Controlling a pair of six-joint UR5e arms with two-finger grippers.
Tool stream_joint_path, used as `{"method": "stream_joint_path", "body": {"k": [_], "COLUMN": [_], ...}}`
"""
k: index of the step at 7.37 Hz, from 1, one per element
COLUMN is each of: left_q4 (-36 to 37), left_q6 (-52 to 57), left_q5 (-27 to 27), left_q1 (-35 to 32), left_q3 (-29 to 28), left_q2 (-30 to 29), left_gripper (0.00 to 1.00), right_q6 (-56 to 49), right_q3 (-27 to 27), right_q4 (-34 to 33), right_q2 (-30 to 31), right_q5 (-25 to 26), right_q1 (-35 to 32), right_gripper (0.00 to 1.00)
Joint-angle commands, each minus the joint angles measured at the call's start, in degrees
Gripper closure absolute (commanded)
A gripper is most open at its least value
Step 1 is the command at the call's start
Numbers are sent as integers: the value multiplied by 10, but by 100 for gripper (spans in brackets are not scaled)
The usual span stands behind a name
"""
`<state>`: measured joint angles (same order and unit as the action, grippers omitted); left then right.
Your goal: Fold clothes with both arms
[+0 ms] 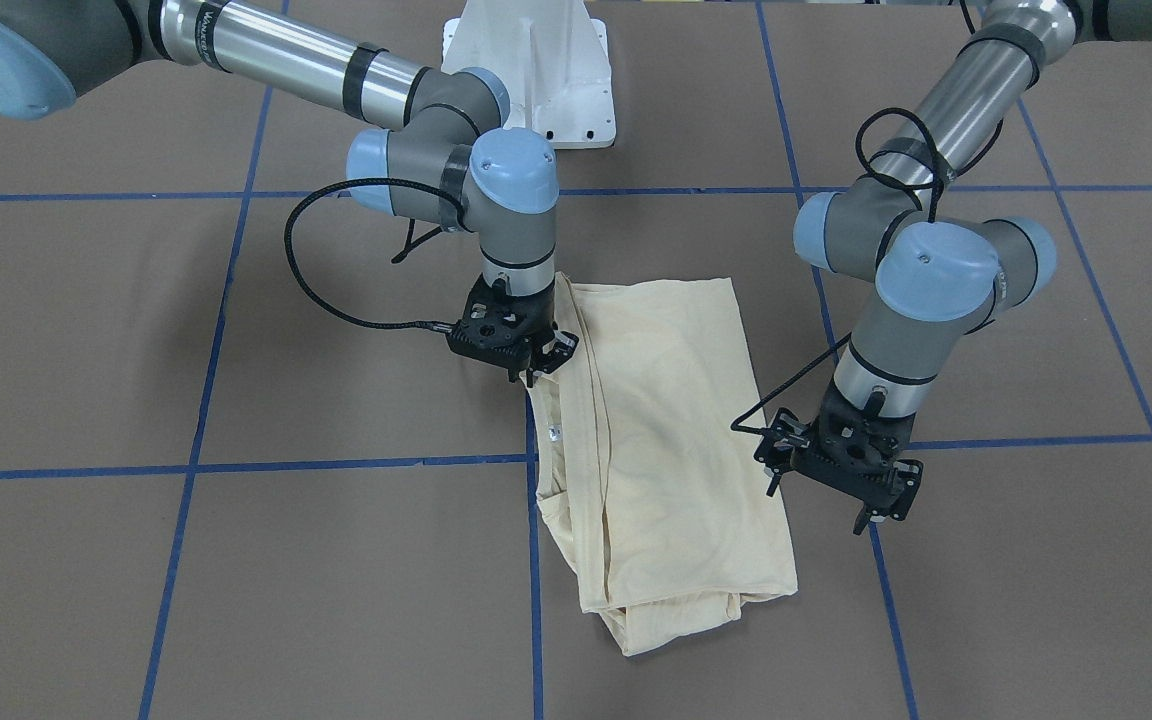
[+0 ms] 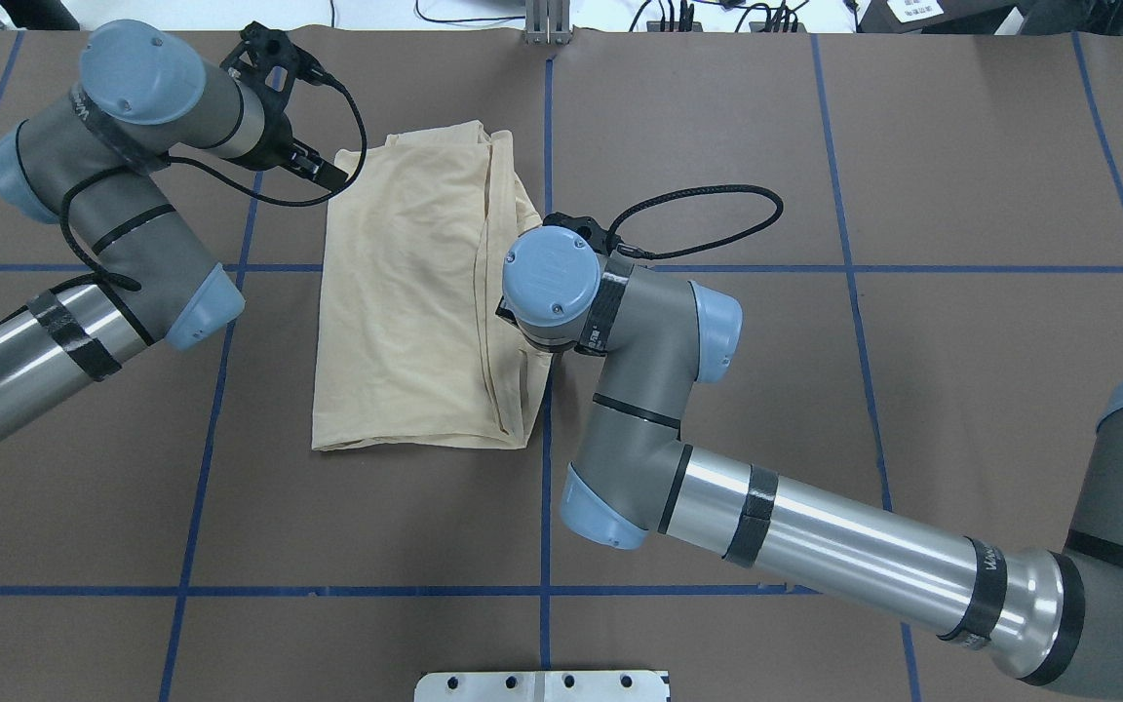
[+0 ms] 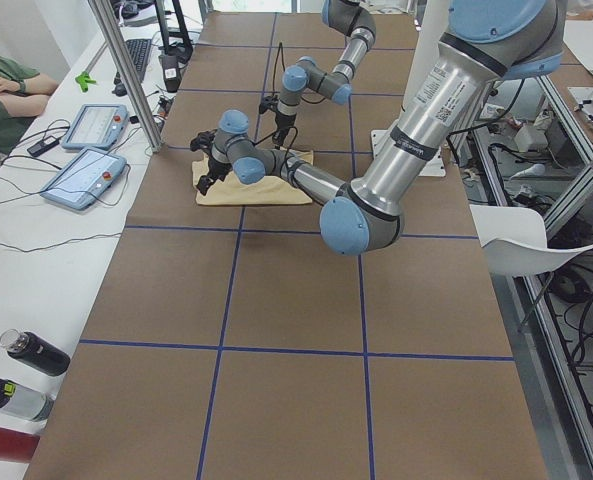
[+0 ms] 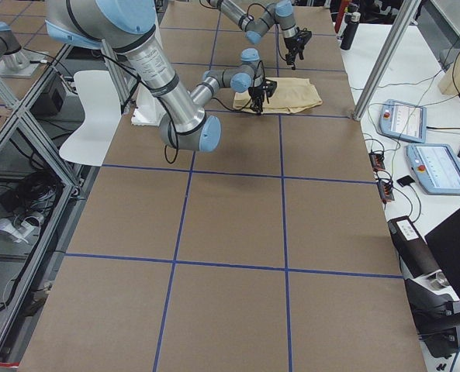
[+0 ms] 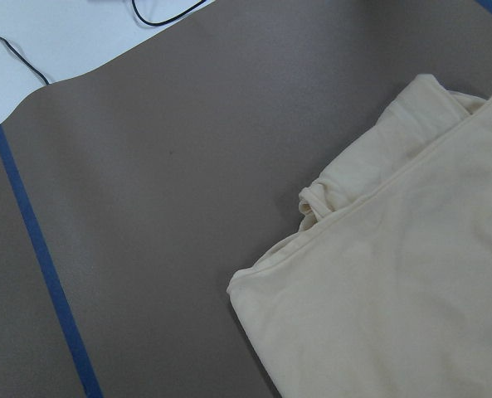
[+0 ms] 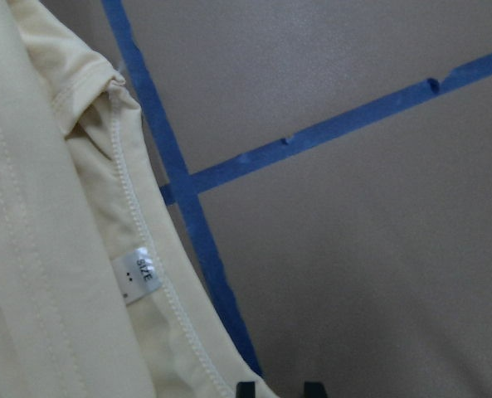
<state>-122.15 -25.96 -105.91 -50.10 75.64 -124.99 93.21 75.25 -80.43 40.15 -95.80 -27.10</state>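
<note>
The pale cream-yellow shirt (image 1: 676,430) (image 2: 406,312) lies folded lengthwise into a long rectangle in the middle of the brown table. Its plain side faces up, and the white neck label (image 6: 136,274) shows at one long edge. My right gripper (image 1: 543,367) is low at that edge, just past the label. Its fingertips (image 6: 246,388) stand a narrow gap apart with bare table between them, next to the neckline. My left gripper (image 1: 821,500) hangs open above the table beside the opposite long edge, near a far corner (image 5: 312,199). It holds nothing.
Blue tape lines (image 2: 547,468) divide the table into squares. The white pedestal base (image 1: 536,80) stands at the robot's side of the shirt. A side bench holds tablets (image 3: 86,150) and bottles (image 3: 31,352), with a seated person (image 3: 1,90) beside it.
</note>
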Motion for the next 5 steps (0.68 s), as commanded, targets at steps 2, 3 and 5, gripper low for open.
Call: {"method": "stream_joint_path", "body": {"k": [2, 3, 5], "left_q4": [0, 0, 0], "left_q6": [-1, -1, -1], "left_q5": [0, 0, 0], "left_q1": [1, 1, 1], "left_q3": [0, 0, 5], "left_q2": [1, 1, 2], "left_gripper": [0, 0, 0], "right_q6": [0, 1, 3], "right_q3": [2, 4, 3], "right_q4": [-26, -28, -28], "right_q2": [-7, -6, -7], "right_q5": [1, 2, 12], "right_q1": [3, 6, 17], "right_gripper": [65, 65, 65]}}
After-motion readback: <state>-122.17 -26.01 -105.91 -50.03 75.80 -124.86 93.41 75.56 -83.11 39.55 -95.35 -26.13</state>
